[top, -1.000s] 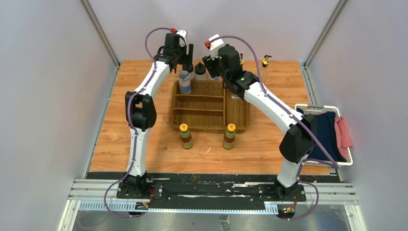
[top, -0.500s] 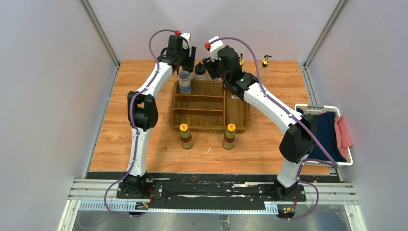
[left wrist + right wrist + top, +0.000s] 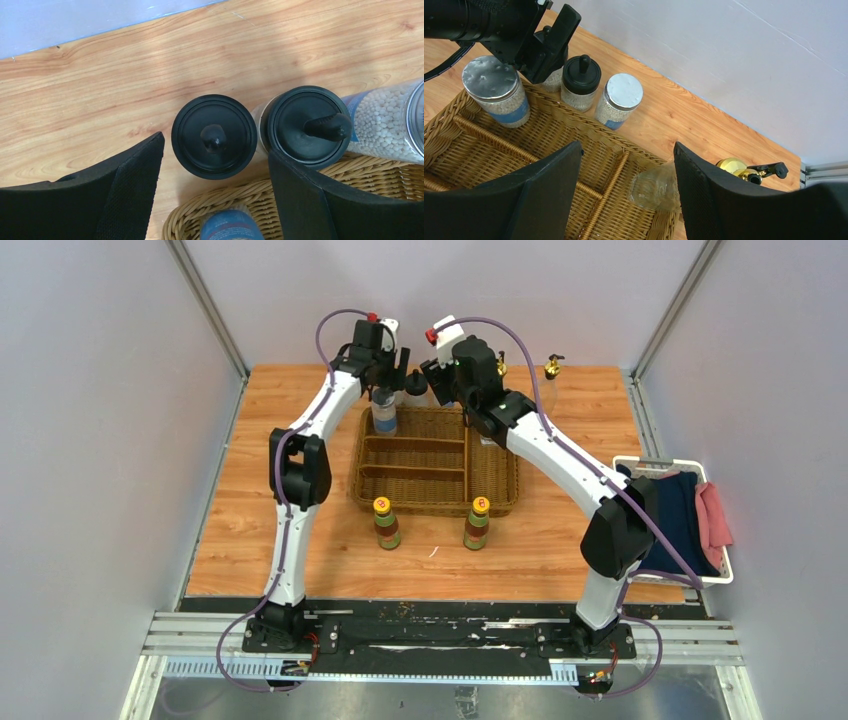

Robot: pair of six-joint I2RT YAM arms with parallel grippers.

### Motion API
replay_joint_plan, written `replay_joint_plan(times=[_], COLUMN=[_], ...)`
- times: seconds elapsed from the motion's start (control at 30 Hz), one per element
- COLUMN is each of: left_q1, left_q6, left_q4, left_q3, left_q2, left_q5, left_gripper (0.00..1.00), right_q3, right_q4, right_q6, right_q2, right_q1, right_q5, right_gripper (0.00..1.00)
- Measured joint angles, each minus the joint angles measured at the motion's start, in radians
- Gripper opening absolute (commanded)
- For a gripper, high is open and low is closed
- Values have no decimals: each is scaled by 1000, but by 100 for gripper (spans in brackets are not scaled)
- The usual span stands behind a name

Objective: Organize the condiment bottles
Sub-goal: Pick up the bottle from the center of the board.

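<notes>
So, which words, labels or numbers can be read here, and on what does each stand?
No text is readable.
Green-red label, left yellow-capped bottle: too small.
Green-red label, right yellow-capped bottle: too small.
Blue label, first grey-lidded clear jar, inside the woven wicker basket: blurred.
Blue label, second grey-lidded clear jar, beyond the basket: unreadable.

Two front bottles stand on the desk before the basket. A jar stands in its far-left corner; two rear bottles and a second jar just behind.
</notes>
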Motion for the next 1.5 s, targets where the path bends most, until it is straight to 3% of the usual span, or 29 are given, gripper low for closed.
replay_joint_plan(times=[0.73, 1.07, 1.23, 1.5], left_q1=[-4, -5, -5, -5], left_q6=[4, 4, 3, 0], left_q4=[-24, -27, -26, 29], left_q3=[73, 78, 78, 52], left_q2=[50, 55, 55, 53], left_q5=[-14, -38, -39, -45], left_gripper=[74, 59, 43, 28], right_q3=[-2, -5, -14, -20], right_q4=[23, 37, 46, 48], right_q6=[0, 1, 1, 3], right_q2=[0, 1, 1, 1], right_q1=[-1, -5, -13, -14], right_q5=[1, 0, 0, -1], right_gripper=[71, 71, 71, 71])
